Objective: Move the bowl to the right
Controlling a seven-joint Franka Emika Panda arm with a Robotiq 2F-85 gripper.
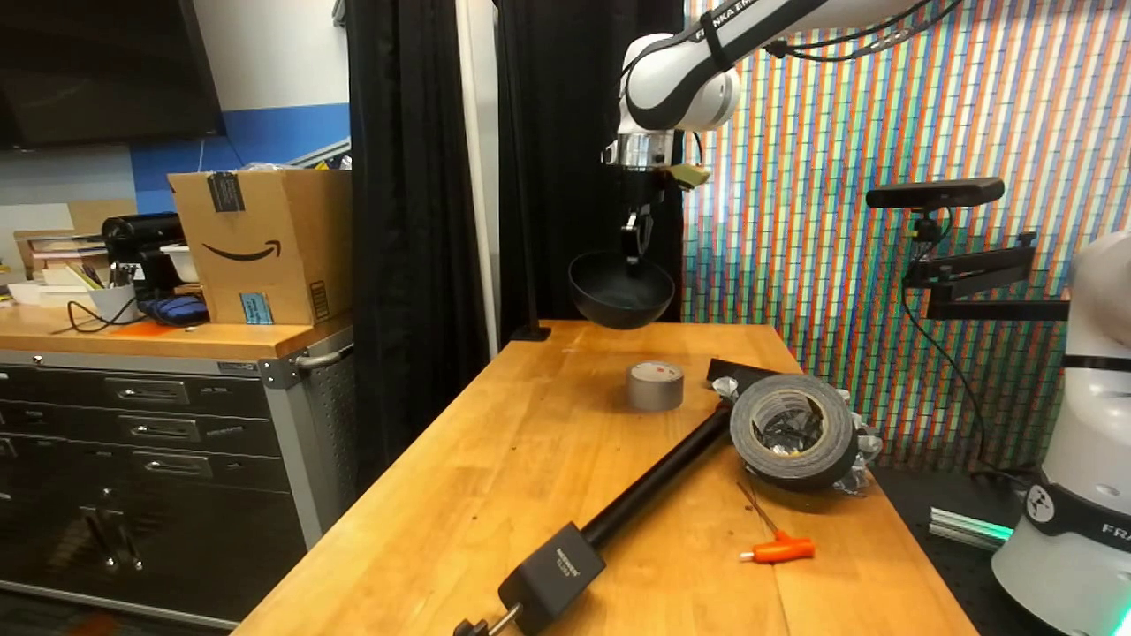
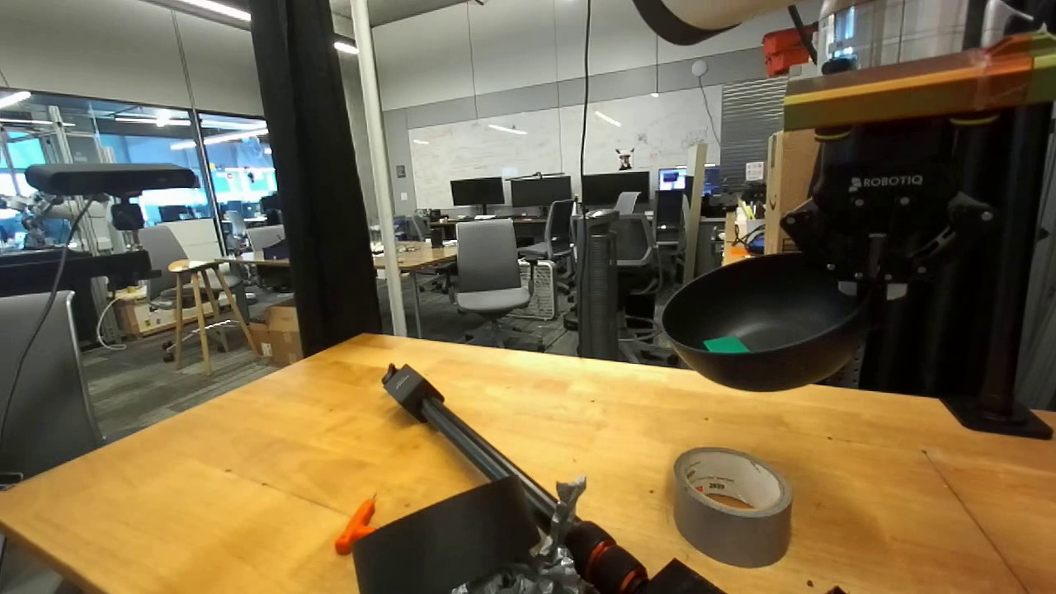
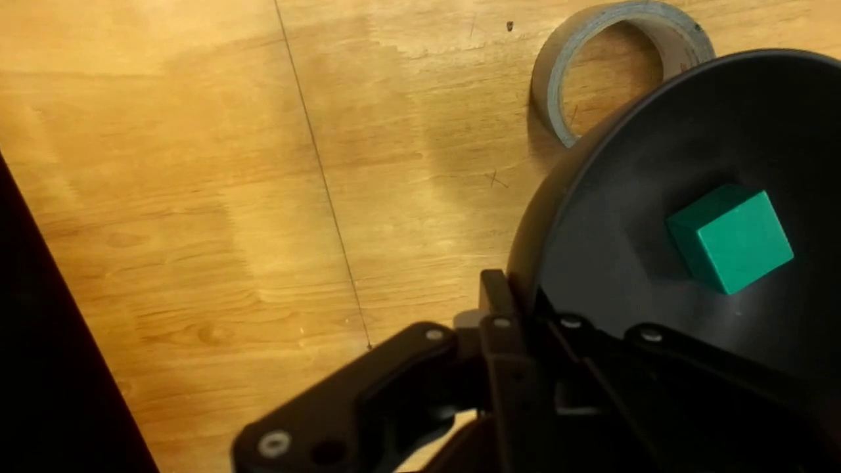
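The round black bowl (image 1: 618, 300) hangs in the air above the far end of the table in an exterior view. It also shows tilted above the table in an exterior view (image 2: 763, 363) and at the right of the wrist view (image 3: 604, 256). A green block (image 3: 739, 243) lies inside the bowl; part of it shows in an exterior view (image 2: 726, 344). My gripper (image 3: 519, 295) is shut on the bowl's rim, with one finger outside the wall and one inside. The fingers also show at the rim in both exterior views (image 1: 633, 252) (image 2: 873, 289).
A grey tape roll (image 2: 733, 511) stands on the table (image 1: 495, 477) below and near the bowl. A black bar (image 1: 658, 473) lies across the table, with a larger black tape roll (image 1: 793, 433) at its end. An orange-handled tool (image 1: 782, 549) lies nearby. A black stand base (image 2: 994, 417) is at the edge.
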